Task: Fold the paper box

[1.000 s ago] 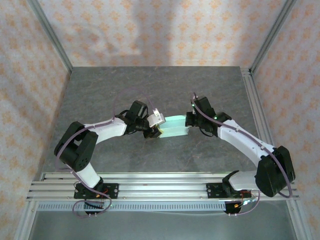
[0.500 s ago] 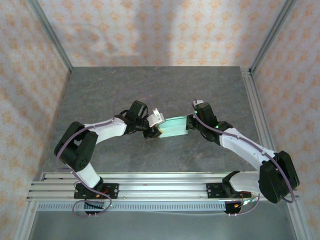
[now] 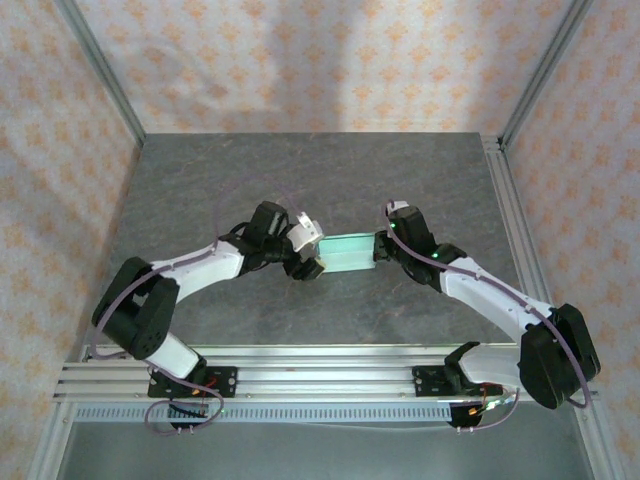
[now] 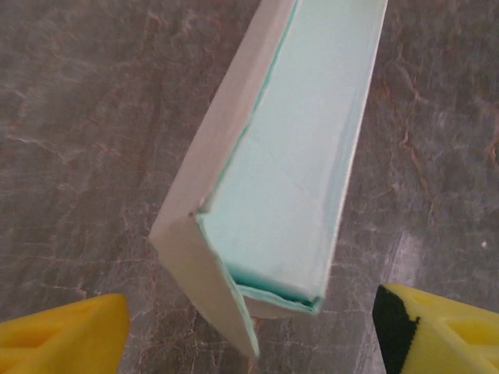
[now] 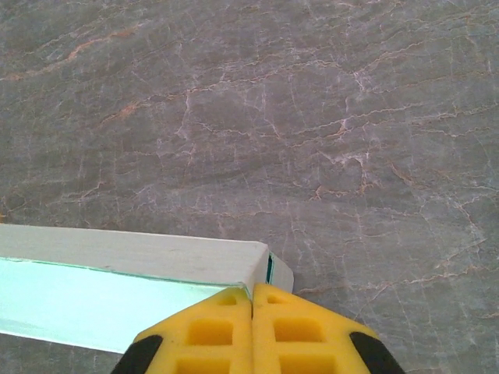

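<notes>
Paper box [image 3: 348, 252]: one, mint-blue, at mid-table [image 3: 330, 170] between two grippers. Left gripper [image 4: 249, 323]: fingers spread wide either side of one box end. Right gripper [image 5: 252, 302]: fingers pinched together on the opposite end.

— Where is the overhead camera sitting?
— It's looking down from high behind the arm bases [image 3: 195, 378], taking in the whole table [image 3: 200, 180] from afar.
— And the wrist cameras?
— Both are pointing down, very close, each catching an opposite end of the paper box [image 3: 348, 251] the overhead is also seeing.
</notes>
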Tool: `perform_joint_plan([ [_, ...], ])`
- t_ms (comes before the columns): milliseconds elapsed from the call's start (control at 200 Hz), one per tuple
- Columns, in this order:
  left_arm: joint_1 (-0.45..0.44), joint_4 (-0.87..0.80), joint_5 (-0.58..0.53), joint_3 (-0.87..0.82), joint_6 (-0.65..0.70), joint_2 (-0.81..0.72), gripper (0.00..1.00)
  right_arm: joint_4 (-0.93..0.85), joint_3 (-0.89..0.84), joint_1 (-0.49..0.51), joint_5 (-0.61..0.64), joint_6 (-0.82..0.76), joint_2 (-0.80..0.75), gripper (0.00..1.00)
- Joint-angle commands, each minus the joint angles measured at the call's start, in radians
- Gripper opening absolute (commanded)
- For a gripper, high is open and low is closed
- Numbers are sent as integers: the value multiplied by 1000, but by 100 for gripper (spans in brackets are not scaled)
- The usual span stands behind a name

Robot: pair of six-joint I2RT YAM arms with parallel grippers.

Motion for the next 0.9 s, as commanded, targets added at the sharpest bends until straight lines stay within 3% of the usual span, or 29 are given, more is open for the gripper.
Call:
perform_joint_plan([
  [0, -11, 49, -56, -32, -122, -78, 87, -64, 28, 7, 29, -4, -10, 0],
  [195, -75, 27, -177, -81, -225, -210, 89, -79, 41, 6, 39, 1, -9, 0],
  [380, -133, -16, -373, -65, -498, -335, 90, -86, 44, 6, 46, 11, 8, 0],
  [531, -152, -221, -514, 38, -651, -341, 78, -87, 49, 6, 48, 18, 21, 0],
  [721, -153, -369, -505, 123, -781, -289, 72, -98, 69, 6, 63, 2, 28, 0],
  [896, -161, -427, -428, 201, -826, -199, 60, -104, 80, 6, 51, -5, 33, 0],
])
